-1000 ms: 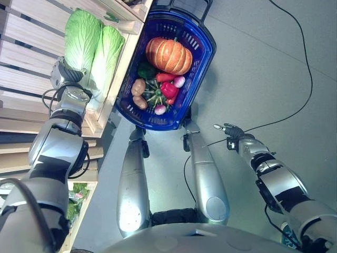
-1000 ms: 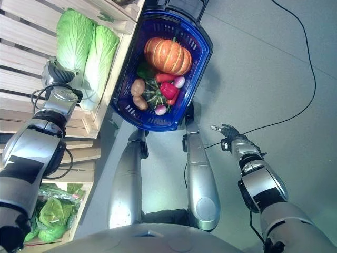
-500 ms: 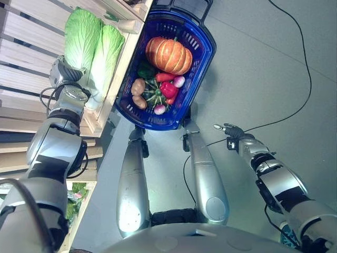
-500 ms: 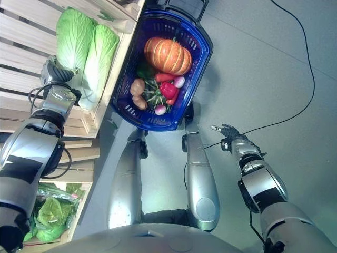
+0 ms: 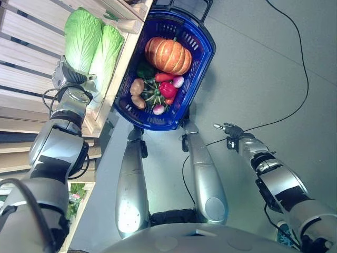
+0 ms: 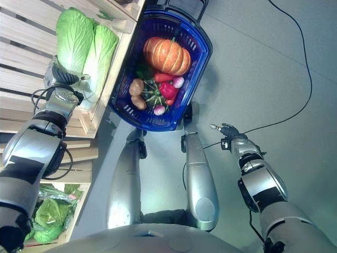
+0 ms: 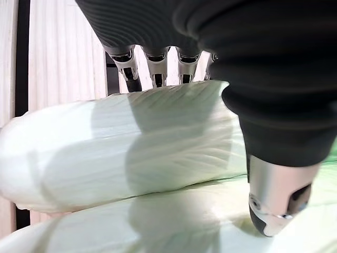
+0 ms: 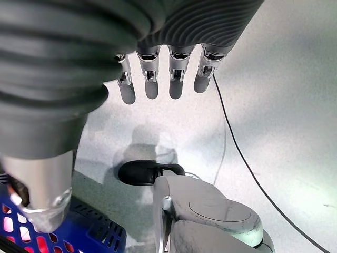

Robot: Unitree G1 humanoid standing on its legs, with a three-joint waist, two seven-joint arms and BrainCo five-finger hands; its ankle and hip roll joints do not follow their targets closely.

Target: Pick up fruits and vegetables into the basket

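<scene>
Two pale green napa cabbages (image 5: 81,39) (image 5: 105,52) lie side by side in a wooden shelf crate. My left hand (image 5: 68,78) rests at their stem ends. In the left wrist view its straight fingers (image 7: 129,66) reach over the far side of one cabbage (image 7: 131,142), and the thumb (image 7: 274,200) touches the other cabbage (image 7: 158,226). The blue basket (image 5: 202,50) stands on the floor beside the crate. It holds an orange pumpkin (image 5: 167,55), potatoes (image 5: 138,87), a red pepper (image 5: 168,89), a green squash and radishes. My right hand (image 5: 231,130) hangs open over the floor, empty.
Wooden slatted shelves (image 5: 31,52) run along the left, with the crate's front board (image 5: 113,79) between the cabbages and the basket. A lower crate holds leafy greens (image 6: 52,216). Grey floor (image 5: 263,68) stretches to the right of the basket.
My left hand has edged a little further onto the cabbages, and its thumb now lies against one. The right arm and the basket have not moved.
</scene>
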